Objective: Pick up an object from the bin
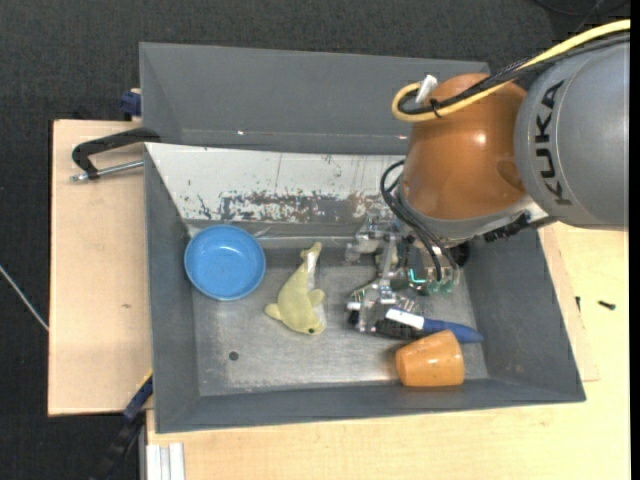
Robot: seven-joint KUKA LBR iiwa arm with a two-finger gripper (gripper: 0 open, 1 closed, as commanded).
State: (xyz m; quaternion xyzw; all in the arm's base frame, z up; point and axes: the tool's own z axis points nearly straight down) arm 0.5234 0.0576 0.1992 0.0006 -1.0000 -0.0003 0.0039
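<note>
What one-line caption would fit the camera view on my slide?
Gripper low in the grey bin, beside a tipped orange cup, near a yellow toy dolphin.

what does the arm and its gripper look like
A thick grey arm with dark KUKA lettering, ending in a glossy orange dome cover. A yellow cable loops over the cover; black cables run beneath it. The gripper is silver and black metal with green circuit-board bits.
</note>
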